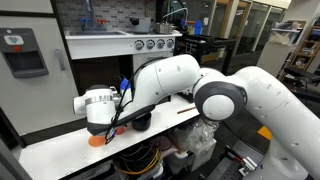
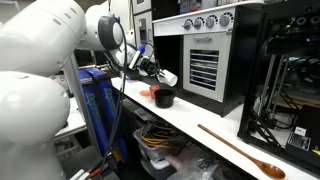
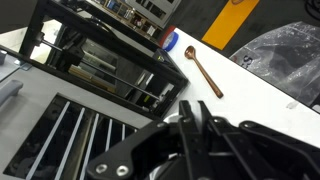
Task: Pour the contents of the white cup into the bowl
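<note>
I'm keeping the fingers [image 3: 190, 125], closest in the wrist view, clamped shut. In an exterior view, a salmon-red cup [image 2: 147, 94] is sitting on the counter [image 2: 192, 113]. Next to it I'm holding the white cup [image 2: 167, 77] tilted just above the black bowl [image 2: 163, 99]. A wooden spoon [image 2: 240, 150] is lying further right.

A long white surface [image 1: 55, 150] runs through the room and shows in both exterior views. Behind it stands a white play-kitchen unit [image 1: 105, 50] with a row of round silver knobs [image 2: 205, 22] above a dark oven opening crossed by horizontal bars [image 2: 202, 68]. A black metal frame rack [image 2: 290, 80] sits on one end of the surface. A dark grey box-shaped dispenser [image 1: 22, 52] is set on the pale fridge door, and glass-panelled partitions [image 1: 250, 30] close off the back. Under the surface are tangled cables [image 1: 140, 160], a crumpled clear plastic bag [image 1: 203, 135] and plastic bins [image 2: 95, 100]. The light is even and indoor.
</note>
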You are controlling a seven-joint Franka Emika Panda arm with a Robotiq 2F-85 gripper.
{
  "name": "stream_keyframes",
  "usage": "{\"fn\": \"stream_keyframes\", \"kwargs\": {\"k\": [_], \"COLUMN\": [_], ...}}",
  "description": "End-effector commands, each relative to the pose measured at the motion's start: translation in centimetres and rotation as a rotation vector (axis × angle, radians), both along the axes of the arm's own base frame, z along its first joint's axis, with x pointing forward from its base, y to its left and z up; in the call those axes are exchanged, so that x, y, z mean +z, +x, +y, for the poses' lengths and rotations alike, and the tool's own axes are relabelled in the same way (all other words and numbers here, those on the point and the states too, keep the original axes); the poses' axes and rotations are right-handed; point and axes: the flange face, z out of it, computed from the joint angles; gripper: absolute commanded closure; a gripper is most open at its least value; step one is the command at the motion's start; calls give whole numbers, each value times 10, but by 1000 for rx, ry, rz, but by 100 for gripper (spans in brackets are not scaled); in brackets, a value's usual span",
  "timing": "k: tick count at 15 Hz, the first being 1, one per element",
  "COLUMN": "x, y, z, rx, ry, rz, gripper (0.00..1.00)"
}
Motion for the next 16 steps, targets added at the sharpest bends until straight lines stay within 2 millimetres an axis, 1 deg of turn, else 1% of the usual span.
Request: {"fn": "stream_keyframes", "kwargs": {"k": [1, 8, 16], "x": [2, 4, -10], "y": [1, -3, 1], "z": [2, 3, -1], "rx": [13, 56, 107], "ry": [-25, -69, -147], "rz": [92, 271, 429], "gripper": [98, 98, 98]}}
